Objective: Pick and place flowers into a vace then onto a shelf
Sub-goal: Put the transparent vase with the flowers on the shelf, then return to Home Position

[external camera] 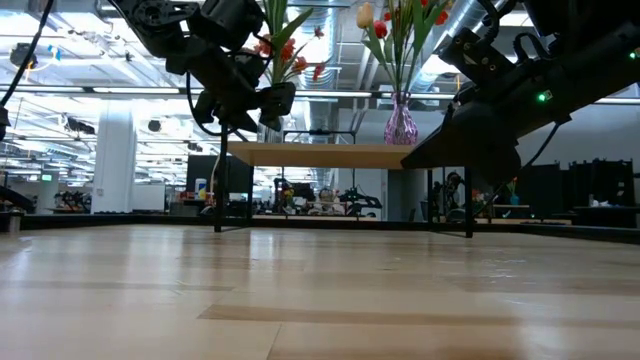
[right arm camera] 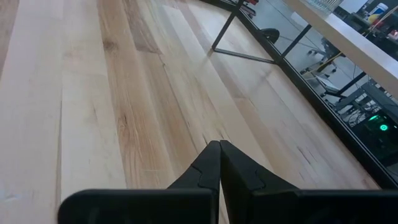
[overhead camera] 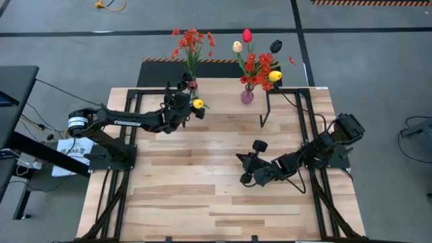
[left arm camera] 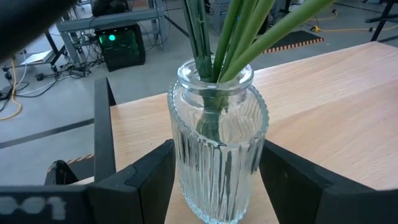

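Note:
A clear ribbed glass vase (left arm camera: 216,149) holds several green stems with red-orange blossoms (overhead camera: 192,42). It is at the left end of the low wood-topped shelf (external camera: 330,155). A yellow tulip head (overhead camera: 198,103) shows beside my left gripper (overhead camera: 186,101), which is part open around this vase. A purple vase (overhead camera: 247,96) with red, cream, dark and yellow tulips stands on the shelf's right end. My right gripper (overhead camera: 244,165) is shut and empty over the table, near of the shelf; it also shows in the right wrist view (right arm camera: 219,155). My left gripper has the clear vase's ribbed body (left arm camera: 180,155) between its two fingers, one finger (left arm camera: 152,177) on each side. The fingers come about level from the table's left side. The vase is upright. Its base is cut off, so whether it rests on the shelf cannot be told.
The shelf's thin black legs (overhead camera: 263,111) stand on the slatted table top (overhead camera: 216,189). Open table surface lies near of the shelf, around my right gripper. In the low view both arms hang in front of the shelf.

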`<act>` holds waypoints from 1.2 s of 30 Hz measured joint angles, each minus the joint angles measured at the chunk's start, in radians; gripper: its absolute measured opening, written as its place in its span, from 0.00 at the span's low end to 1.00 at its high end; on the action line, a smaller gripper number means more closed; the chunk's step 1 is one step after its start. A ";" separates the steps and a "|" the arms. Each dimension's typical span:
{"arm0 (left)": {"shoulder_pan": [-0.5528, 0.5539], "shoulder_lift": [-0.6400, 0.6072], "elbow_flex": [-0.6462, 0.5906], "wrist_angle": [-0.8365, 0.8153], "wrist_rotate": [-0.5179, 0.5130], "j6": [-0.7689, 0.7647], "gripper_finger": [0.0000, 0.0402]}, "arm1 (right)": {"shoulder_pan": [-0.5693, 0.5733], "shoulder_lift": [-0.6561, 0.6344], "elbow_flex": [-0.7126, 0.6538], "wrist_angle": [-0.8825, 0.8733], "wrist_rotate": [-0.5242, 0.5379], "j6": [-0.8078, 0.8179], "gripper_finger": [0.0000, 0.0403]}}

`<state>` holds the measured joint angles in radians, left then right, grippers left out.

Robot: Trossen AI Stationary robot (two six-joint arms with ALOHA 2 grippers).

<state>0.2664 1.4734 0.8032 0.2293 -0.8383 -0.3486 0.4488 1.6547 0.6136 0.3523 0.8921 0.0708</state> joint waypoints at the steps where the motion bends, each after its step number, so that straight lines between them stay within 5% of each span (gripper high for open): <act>1: -0.001 0.000 0.000 0.001 0.000 0.006 0.52 | 0.000 0.000 0.000 0.000 0.000 0.000 0.00; 36: -0.071 0.000 0.000 -0.011 0.007 0.125 0.69 | 0.000 0.000 0.000 0.000 -0.001 0.000 0.00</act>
<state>0.1951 1.4734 0.8028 0.2180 -0.8308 -0.2235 0.4488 1.6549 0.6136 0.3526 0.8913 0.0710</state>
